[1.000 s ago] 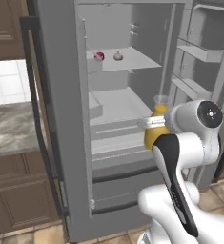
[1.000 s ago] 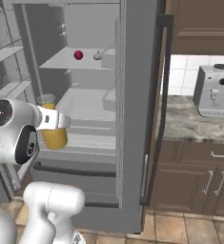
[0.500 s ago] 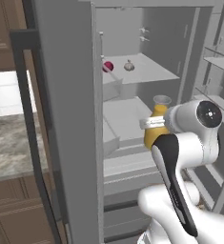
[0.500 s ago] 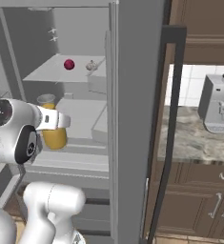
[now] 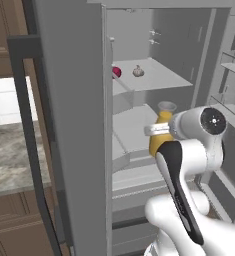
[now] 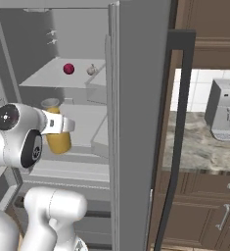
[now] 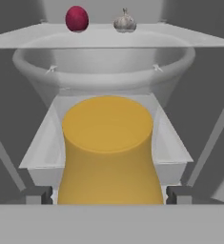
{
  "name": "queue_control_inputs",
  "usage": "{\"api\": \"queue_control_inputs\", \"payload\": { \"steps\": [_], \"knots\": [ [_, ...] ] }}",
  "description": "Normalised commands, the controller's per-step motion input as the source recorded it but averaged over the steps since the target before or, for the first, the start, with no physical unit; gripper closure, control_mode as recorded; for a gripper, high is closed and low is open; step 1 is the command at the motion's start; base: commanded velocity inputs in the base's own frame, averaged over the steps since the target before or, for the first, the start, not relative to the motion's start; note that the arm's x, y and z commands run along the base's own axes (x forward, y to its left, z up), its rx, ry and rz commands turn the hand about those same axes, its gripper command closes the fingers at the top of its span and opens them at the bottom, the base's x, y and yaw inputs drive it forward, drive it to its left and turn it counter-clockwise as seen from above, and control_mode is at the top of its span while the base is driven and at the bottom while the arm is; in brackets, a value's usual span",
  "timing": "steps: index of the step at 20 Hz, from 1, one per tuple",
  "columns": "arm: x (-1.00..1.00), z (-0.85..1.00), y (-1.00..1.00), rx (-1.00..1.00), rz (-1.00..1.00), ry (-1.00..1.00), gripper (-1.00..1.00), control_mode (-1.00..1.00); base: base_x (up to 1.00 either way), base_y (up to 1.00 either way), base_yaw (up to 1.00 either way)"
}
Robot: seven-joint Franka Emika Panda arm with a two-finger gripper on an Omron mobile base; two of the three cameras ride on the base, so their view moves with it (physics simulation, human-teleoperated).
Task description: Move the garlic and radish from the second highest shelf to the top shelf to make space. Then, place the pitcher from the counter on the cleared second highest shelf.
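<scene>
Gripper (image 7: 108, 195) was closed on the orange pitcher (image 7: 108, 147), before the open fridge. Radish (image 7: 76, 18) and garlic (image 7: 125, 22) sat at 12 o'clock on a pale shelf (image 7: 189, 40).

Pitcher (image 7: 108, 147) showing orange-yellow with a whitish rim. Radish (image 7: 77, 19) showing dark red-magenta, garlic (image 7: 125, 22) pale grey-beige, both against a pale grey shelf (image 5: 159, 77). Fridge (image 6: 136, 98) reading plain grey. Counter (image 6: 204, 147) showing grey-brown marbling over dark brown cabinets (image 6: 204, 211).
</scene>
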Motion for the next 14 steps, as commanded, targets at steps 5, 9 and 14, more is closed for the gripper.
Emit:
{"api": "queue_control_inputs", "payload": {
  "steps": [5,9,14],
  "knots": [
    [0.39,-0.41,0.00,0.00,0.00,-0.11,1.00,-1.00,0.00,0.00,0.00],
    [0.44,-0.48,0.00,0.00,0.01,-0.07,1.00,-1.00,0.00,0.00,0.00],
    [0.54,-0.49,0.00,0.00,0.02,-0.01,1.00,-1.00,0.00,0.00,0.00]
  ]
}}
